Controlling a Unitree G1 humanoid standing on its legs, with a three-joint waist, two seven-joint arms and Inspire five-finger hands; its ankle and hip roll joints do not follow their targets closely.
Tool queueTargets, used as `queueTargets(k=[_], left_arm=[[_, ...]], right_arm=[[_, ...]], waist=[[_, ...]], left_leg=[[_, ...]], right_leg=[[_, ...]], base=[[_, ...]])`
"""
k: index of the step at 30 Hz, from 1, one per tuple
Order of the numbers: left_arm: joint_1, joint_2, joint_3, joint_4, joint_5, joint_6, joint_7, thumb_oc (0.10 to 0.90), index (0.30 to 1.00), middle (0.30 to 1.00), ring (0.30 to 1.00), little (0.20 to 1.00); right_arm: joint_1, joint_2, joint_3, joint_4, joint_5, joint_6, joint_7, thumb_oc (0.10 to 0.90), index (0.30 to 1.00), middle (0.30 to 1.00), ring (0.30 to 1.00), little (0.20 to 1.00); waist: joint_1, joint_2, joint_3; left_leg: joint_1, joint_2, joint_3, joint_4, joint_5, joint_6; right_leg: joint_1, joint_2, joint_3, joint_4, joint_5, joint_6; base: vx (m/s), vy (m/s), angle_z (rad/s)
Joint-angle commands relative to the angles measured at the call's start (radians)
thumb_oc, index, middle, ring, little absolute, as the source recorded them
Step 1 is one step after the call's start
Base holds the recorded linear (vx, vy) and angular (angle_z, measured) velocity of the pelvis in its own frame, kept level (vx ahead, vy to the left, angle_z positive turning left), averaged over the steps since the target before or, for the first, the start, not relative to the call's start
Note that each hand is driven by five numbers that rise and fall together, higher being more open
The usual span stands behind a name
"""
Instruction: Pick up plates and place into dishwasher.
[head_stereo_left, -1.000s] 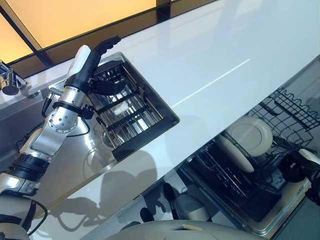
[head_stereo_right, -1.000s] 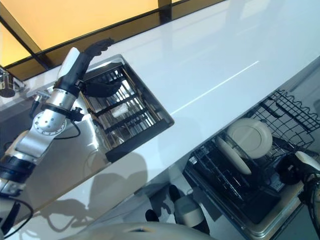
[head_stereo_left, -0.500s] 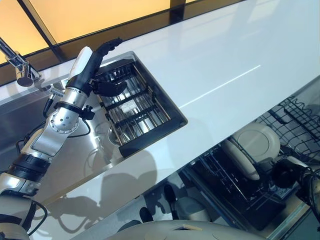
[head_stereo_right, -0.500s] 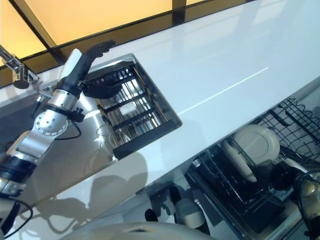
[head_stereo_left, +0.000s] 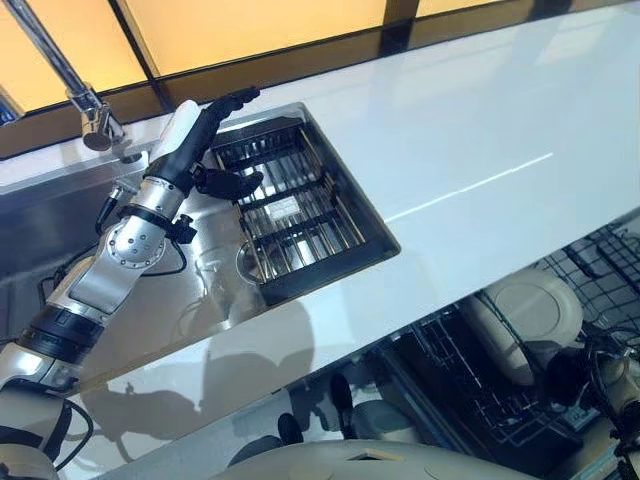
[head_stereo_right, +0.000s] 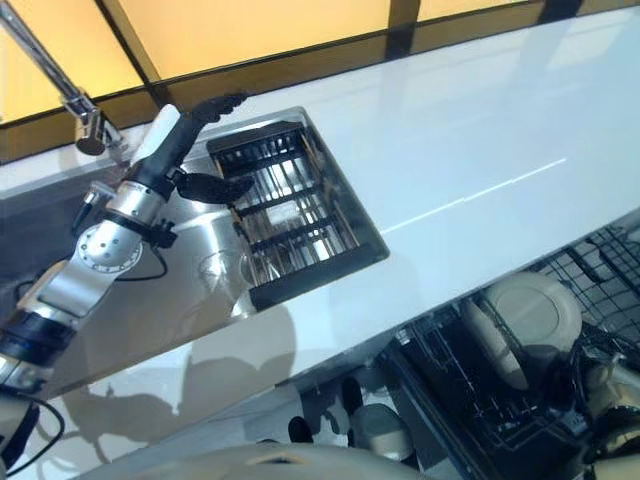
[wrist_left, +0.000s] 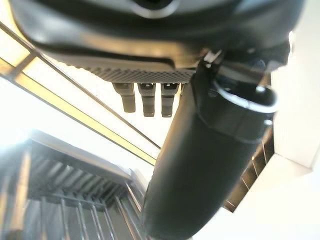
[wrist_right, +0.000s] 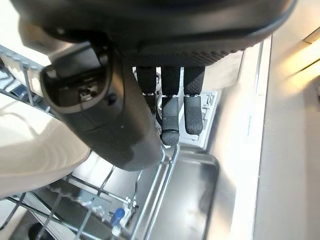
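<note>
White plates (head_stereo_left: 525, 318) sat lower right in the dishwasher rack (head_stereo_right: 470, 400). Left hand (head_stereo_left: 205, 135) hovered upper left over the sink rack (head_stereo_left: 300, 215), fingers straight; right hand (wrist_right: 165, 107) relaxed, holding nothing.

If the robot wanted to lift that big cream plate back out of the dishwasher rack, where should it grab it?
Probably by the top rim. The plate stands on edge between the tines of the dishwasher rack, so only its upper edge is free. A robot hand would come down from above, thumb on one face and fingers on the other, then lift straight up.
</note>
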Motion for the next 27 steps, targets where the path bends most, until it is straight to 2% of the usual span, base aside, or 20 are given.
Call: queueTargets(k=[1,4,10,17,20,23,24,25,27], left_arm=[[-0.21,0.034,-0.002,-0.086,-0.054,-0.034,0.02,0.8,0.9,0.9,0.9,0.9],[-0.215,0.033,0.003,-0.092,-0.052,-0.029,0.01,0.8,0.9,0.9,0.9,0.9],[-0.23,0.026,0.0,-0.078,-0.045,-0.042,0.002,0.8,0.9,0.9,0.9,0.9],[-0.226,0.024,0.015,-0.05,-0.04,-0.057,0.004,0.8,0.9,0.9,0.9,0.9],[-0.216,0.019,0.029,-0.05,-0.035,-0.06,-0.001,0.8,0.9,0.9,0.9,0.9],[-0.203,0.016,0.043,-0.043,-0.033,-0.067,-0.007,0.8,0.9,0.9,0.9,0.9],[-0.201,0.016,0.044,-0.041,-0.032,-0.068,-0.007,0.8,0.9,0.9,0.9,0.9],[-0.196,0.013,0.047,-0.031,-0.027,-0.074,-0.01,0.8,0.9,0.9,0.9,0.9],[-0.19,0.01,0.048,-0.023,-0.017,-0.079,-0.008,0.8,0.9,0.9,0.9,0.9]], right_arm=[[0.025,0.014,0.075,0.116,-0.027,0.047,0.061,0.1,0.3,0.3,0.3,0.2],[0.039,0.031,0.091,0.131,-0.043,0.056,0.107,0.1,0.3,0.3,0.3,0.2],[0.057,0.061,0.09,0.132,-0.019,0.129,0.143,0.1,0.3,0.3,0.3,0.2],[0.108,0.019,0.036,0.126,-0.032,0.135,0.176,0.1,0.3,0.3,0.3,0.2],[0.136,0.015,0.008,0.123,0.014,0.114,0.171,0.1,0.3,0.3,0.3,0.2],[0.178,0.029,-0.059,0.099,0.178,0.04,0.14,0.1,0.3,0.3,0.3,0.2],[0.183,0.033,-0.07,0.094,0.204,0.035,0.139,0.1,0.3,0.3,0.3,0.2],[0.195,0.05,-0.113,0.073,0.327,0.011,0.122,0.1,0.3,0.3,0.3,0.2],[0.204,0.079,-0.165,0.042,0.367,-0.01,0.086,0.1,0.3,0.3,0.3,0.2]], waist=[[-0.001,0.016,-0.071],[0.001,0.015,-0.069],[-0.006,0.012,-0.066],[-0.027,0.0,-0.067],[-0.035,-0.003,-0.066],[-0.047,-0.011,-0.067],[-0.049,-0.011,-0.067],[-0.054,-0.013,-0.069],[-0.06,-0.014,-0.074]], left_leg=[[-0.038,0.033,0.017,0.027,-0.032,-0.027],[-0.041,0.032,0.011,0.027,-0.031,-0.027],[-0.041,0.034,0.006,0.029,-0.03,-0.028],[-0.033,0.037,0.015,0.027,-0.031,-0.03],[-0.028,0.037,0.016,0.027,-0.034,-0.028],[-0.025,0.036,0.02,0.026,-0.036,-0.027],[-0.024,0.036,0.019,0.026,-0.037,-0.026],[-0.022,0.035,0.019,0.026,-0.038,-0.024],[-0.022,0.034,0.018,0.027,-0.042,-0.021]], right_leg=[[0.009,-0.035,-0.036,0.026,-0.068,0.13],[0.01,-0.035,-0.037,0.023,-0.068,0.129],[0.008,-0.032,-0.027,0.027,-0.067,0.127],[0.009,-0.027,-0.016,0.03,-0.066,0.13],[0.011,-0.026,-0.014,0.031,-0.068,0.132],[0.011,-0.024,-0.007,0.03,-0.067,0.133],[0.012,-0.024,-0.006,0.03,-0.067,0.133],[0.011,-0.022,-0.001,0.031,-0.065,0.133],[0.008,-0.022,0.004,0.033,-0.065,0.133]], base=[[-0.02,-0.031,0.19],[-0.01,-0.015,0.12],[-0.01,-0.002,0.02],[0.0,0.014,0.0],[-0.01,0.021,-0.01],[-0.01,0.022,-0.02],[0.0,0.0,0.0],[0.0,0.0,0.0],[0.0,-0.002,-0.04]])
